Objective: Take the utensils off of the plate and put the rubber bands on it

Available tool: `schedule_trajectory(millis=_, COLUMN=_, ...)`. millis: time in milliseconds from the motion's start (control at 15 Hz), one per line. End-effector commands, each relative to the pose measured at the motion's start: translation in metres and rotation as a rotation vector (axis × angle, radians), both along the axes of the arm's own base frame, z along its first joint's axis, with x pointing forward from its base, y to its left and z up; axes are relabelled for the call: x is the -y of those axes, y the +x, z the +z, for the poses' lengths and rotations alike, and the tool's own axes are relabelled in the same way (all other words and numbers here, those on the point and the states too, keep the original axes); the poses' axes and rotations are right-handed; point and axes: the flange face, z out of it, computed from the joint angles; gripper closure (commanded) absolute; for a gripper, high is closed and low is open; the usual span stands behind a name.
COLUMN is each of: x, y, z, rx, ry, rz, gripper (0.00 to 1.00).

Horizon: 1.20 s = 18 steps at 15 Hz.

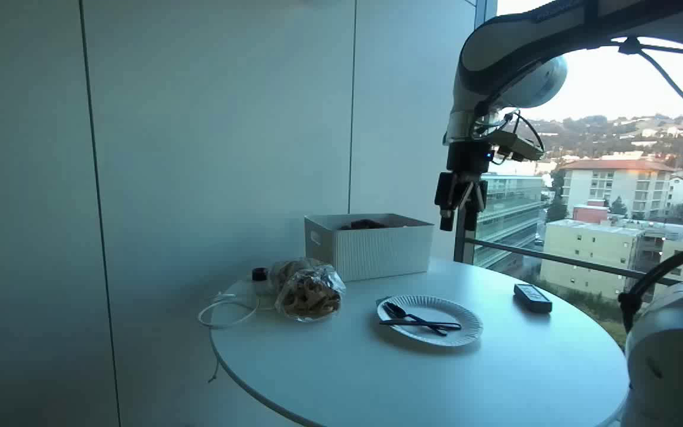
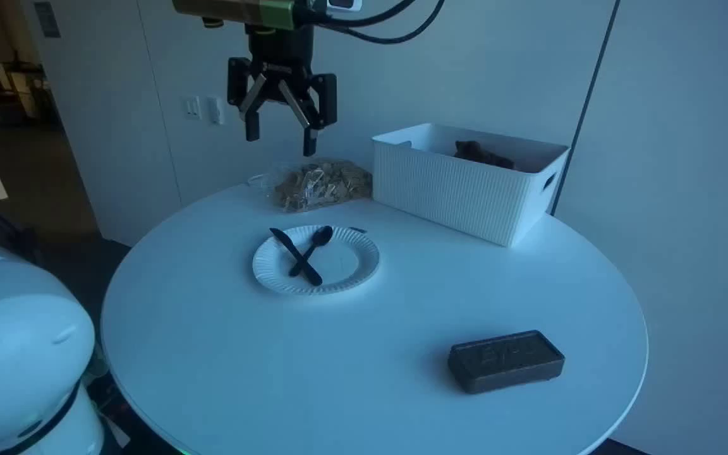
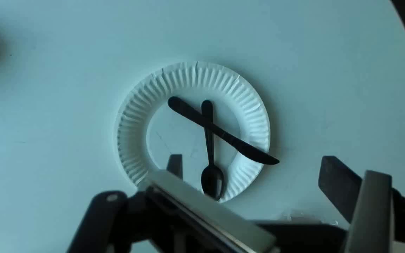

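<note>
A white paper plate (image 1: 469, 329) (image 2: 368, 259) (image 3: 132, 130) lies on the round table. A black knife (image 1: 449, 325) (image 2: 287, 242) (image 3: 237, 142) lies crossed over a black spoon (image 1: 396, 309) (image 2: 322, 236) (image 3: 212, 180) on it. The knife's tip overhangs the rim. Rubber bands (image 1: 310, 295) (image 2: 326, 183) are in a clear plastic bag near the bin; only a blurred bit of the bag (image 3: 299, 215) shows in the wrist view. My gripper (image 1: 459, 220) (image 2: 280, 136) (image 3: 255, 170) is open and empty, pointing down high above the table, with the plate below it.
A white bin (image 1: 383, 255) (image 2: 446, 189) with something dark inside stands beside the bag, near the wall. A dark block-like device (image 1: 532, 298) (image 2: 506, 361) lies on the table. A dark-capped bottle (image 1: 260, 279) and a white cord (image 1: 232, 324) are by the bag at the table's edge.
</note>
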Motion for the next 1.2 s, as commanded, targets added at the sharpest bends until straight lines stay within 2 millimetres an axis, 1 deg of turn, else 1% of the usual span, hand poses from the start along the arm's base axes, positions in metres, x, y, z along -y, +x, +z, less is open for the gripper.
schedule_trajectory(millis=0, x=0.000, y=0.000, z=0.003, rx=0.004, ry=-0.001, rz=0.000, gripper=0.00)
schedule_trajectory(millis=200, x=0.001, y=-0.001, z=0.008, rx=0.016, ry=-0.002, rz=-0.001, gripper=0.00)
schedule_trajectory(millis=933, x=0.001, y=-0.001, z=0.008, rx=0.016, ry=-0.002, rz=-0.001, gripper=0.00)
schedule_trajectory(millis=1067, x=-0.004, y=0.008, z=-0.001, rx=0.054, ry=-0.011, rz=0.040, gripper=0.00)
schedule_trajectory(millis=1133, x=-0.004, y=0.012, z=-0.006, rx=0.056, ry=-0.019, rz=0.088, gripper=0.00)
